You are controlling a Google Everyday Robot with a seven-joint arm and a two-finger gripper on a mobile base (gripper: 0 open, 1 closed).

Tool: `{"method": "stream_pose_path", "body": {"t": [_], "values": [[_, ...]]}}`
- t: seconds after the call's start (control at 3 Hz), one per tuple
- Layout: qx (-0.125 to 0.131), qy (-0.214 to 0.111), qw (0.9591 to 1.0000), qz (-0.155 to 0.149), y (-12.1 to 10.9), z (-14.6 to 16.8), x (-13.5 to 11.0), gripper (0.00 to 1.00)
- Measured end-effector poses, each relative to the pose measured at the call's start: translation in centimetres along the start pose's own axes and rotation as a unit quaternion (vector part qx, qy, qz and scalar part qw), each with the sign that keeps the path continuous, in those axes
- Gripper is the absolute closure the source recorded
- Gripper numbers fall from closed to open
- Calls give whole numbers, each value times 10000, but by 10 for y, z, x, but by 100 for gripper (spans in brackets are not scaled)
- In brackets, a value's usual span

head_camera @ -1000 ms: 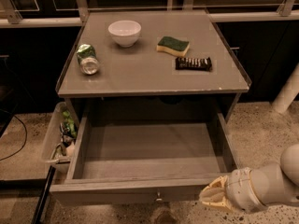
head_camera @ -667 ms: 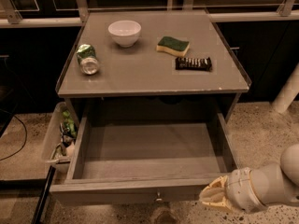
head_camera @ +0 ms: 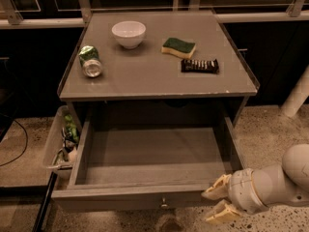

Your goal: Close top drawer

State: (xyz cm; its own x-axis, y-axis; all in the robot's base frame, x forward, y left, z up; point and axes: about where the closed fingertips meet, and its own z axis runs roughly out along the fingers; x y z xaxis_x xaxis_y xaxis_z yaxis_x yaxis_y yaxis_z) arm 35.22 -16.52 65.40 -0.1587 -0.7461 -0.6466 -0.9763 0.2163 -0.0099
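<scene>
One top drawer (head_camera: 154, 153), pulled far out under the table (head_camera: 145, 76), looks empty, rigid and probably light on its slides; gripper (head_camera: 218, 200), fingers spread and empty, sits below the table's right front corner, so push the front panel flat.

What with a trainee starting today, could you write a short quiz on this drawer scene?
1. True or false: the top drawer is shut.
2. How many things lie on the tabletop?
3. Where is the gripper? A) inside the drawer B) over the tabletop C) by the drawer's front right corner

Key:
1. False. It stands pulled out.
2. Four: bowl, can, sponge, bar.
3. C, and it is open.
</scene>
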Motion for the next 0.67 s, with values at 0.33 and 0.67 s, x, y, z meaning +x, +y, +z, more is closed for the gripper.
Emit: {"method": "stream_pose_path", "body": {"t": [0.33, 0.67], "values": [[21, -30, 9999, -101, -7, 4, -6, 100], [124, -56, 9989, -449, -35, 8, -30, 100]]}}
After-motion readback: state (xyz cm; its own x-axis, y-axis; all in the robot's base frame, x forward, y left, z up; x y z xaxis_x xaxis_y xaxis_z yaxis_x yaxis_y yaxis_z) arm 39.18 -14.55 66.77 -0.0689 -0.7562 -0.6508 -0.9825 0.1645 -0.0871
